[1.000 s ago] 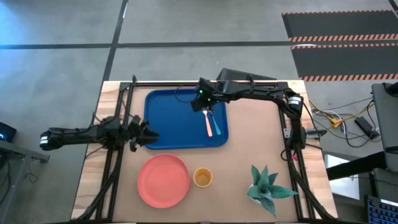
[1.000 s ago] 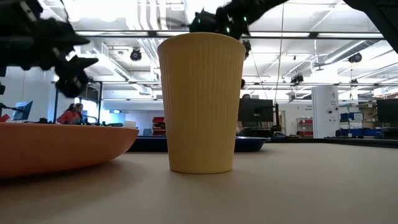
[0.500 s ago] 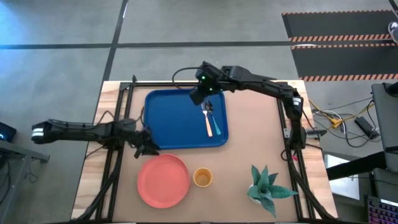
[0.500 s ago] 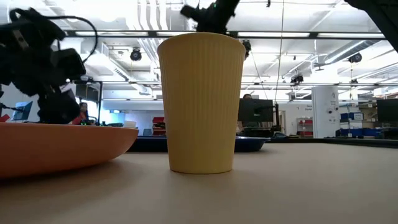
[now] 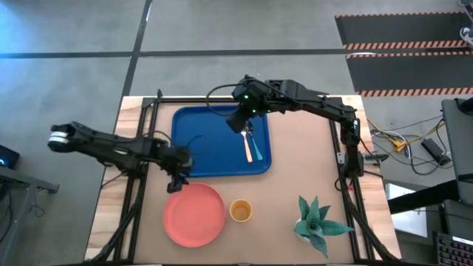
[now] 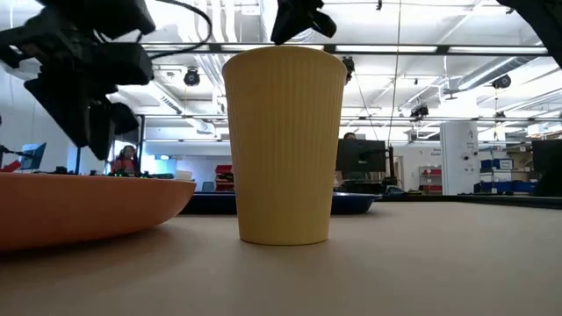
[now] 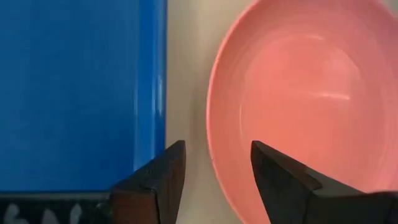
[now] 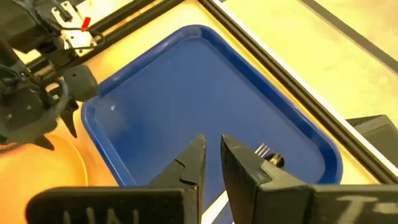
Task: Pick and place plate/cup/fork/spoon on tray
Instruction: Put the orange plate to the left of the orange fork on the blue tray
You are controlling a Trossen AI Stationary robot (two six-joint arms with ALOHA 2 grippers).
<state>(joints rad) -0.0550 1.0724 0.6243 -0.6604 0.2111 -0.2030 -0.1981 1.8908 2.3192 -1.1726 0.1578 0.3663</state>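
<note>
my left gripper [image 7: 214, 180] has swung in from the table's edge and now hangs over the gap between the tray [image 7: 74, 93] and the plate [image 7: 298, 106], fingers parted and empty, the plate's rim just under them. my right gripper [image 8: 211, 155] has risen higher above the tray, fingers slightly apart and empty, the fork [image 5: 248, 146] and spoon [image 5: 255, 148] lying beside it; the cup [image 5: 240, 210] sits by the plate

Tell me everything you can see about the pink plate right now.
The plate is round, salmon-pink and looks like smooth plastic, shallow with a gently raised rim and nothing on it. It lies flat on the wooden table, just outside the near edge of the blue tray, with the yellow cup beside it, apart. The left gripper hangs over its rim on the tray's side, fingers open and astride the rim, not gripping.
</note>
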